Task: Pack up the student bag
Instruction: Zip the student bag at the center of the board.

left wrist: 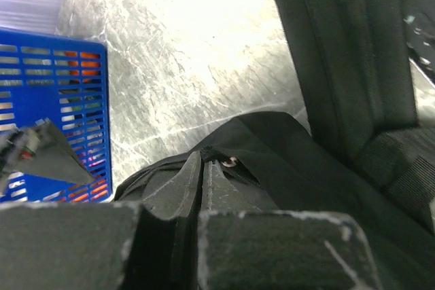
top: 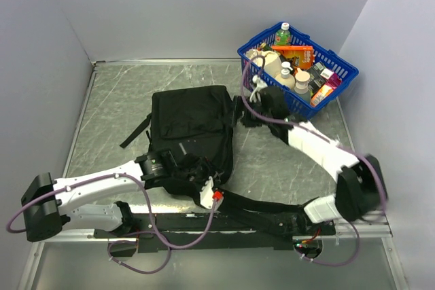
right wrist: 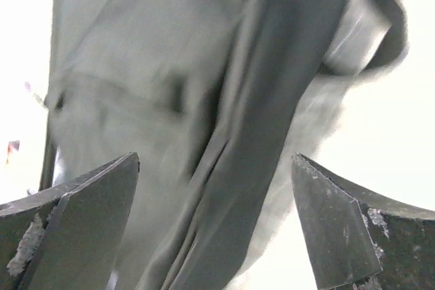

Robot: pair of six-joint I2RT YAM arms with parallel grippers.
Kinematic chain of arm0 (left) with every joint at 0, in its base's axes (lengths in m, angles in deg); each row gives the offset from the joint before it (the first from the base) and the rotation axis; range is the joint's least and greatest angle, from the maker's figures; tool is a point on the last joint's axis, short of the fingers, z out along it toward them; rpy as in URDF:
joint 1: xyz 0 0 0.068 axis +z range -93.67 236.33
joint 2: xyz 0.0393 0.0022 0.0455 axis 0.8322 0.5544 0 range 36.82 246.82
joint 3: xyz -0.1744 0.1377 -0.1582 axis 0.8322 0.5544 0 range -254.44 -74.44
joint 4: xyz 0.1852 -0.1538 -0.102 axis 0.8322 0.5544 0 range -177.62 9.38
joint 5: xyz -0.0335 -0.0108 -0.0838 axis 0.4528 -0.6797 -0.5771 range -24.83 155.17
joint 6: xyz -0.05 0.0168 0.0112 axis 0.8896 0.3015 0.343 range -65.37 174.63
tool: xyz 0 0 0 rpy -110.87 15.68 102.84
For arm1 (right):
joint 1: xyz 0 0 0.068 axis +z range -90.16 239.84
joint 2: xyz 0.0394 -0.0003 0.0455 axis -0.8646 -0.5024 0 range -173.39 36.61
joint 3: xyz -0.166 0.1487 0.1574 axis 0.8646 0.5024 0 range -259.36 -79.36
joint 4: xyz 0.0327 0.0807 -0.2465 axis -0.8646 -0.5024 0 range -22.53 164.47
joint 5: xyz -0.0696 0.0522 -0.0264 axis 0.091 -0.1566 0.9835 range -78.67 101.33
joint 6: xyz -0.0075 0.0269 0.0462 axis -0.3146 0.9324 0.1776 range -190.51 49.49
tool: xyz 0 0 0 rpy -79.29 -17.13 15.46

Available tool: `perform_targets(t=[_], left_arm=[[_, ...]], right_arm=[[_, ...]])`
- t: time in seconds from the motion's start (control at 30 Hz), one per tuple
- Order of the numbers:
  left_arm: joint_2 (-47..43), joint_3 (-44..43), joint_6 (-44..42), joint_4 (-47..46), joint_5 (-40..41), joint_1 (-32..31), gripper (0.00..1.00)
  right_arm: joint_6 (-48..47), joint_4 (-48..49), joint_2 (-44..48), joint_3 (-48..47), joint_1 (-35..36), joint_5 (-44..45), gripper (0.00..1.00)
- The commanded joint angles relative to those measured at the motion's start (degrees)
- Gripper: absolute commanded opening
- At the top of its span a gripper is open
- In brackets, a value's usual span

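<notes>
The student bag (top: 194,127) is a black fabric backpack lying flat in the middle of the table, with its straps spread to the left and right. My left gripper (top: 198,173) is at the bag's near edge. In the left wrist view it (left wrist: 202,157) is shut on a small black tab of the bag (left wrist: 208,149), next to a small metal ring (left wrist: 230,162). My right gripper (top: 253,115) is open at the bag's right side. In the right wrist view its jaws (right wrist: 216,168) stand wide apart over the blurred side of the bag, not touching it.
A blue plastic mesh basket (top: 343,66) stands at the back right, filled with bottles and packets, and it also shows in the left wrist view (left wrist: 61,100). Grey walls close the table on three sides. A long black strap (top: 258,205) lies along the near edge.
</notes>
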Motion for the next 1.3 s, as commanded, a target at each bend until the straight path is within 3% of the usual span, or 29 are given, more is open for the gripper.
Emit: perform_targets(t=[0.0,0.1,0.17,0.27,0.8,1.27], left_arm=[[2.1,-1.2,1.8,-6.0,-0.1,-0.5,0.01],[2.3,-1.5,1.0,-5.8,0.1,-0.5,0.01],[2.0,-1.2,0.9,-5.9,0.3,-0.5,0.01],[1.6,-1.1,0.2,-5.3,0.4,-0.5,0.01],[-0.2,0.9,-1.6,-4.0,1.4,-0.5,0.01],[-0.8,0.4,-1.9,-3.6,1.3,-0.5,0.01]], right_arm=[[4.7,-4.7,10.7,5.3,6.8,3.0,1.0],[9.2,-3.5,13.9,9.6,9.3,3.3,0.92],[11.9,-3.4,14.0,10.8,10.3,2.7,0.8],[13.1,-5.2,12.3,9.4,12.6,2.8,0.73],[12.6,-23.5,21.5,6.2,18.8,16.4,0.77],[18.4,-15.2,14.5,8.8,22.0,11.8,0.74]])
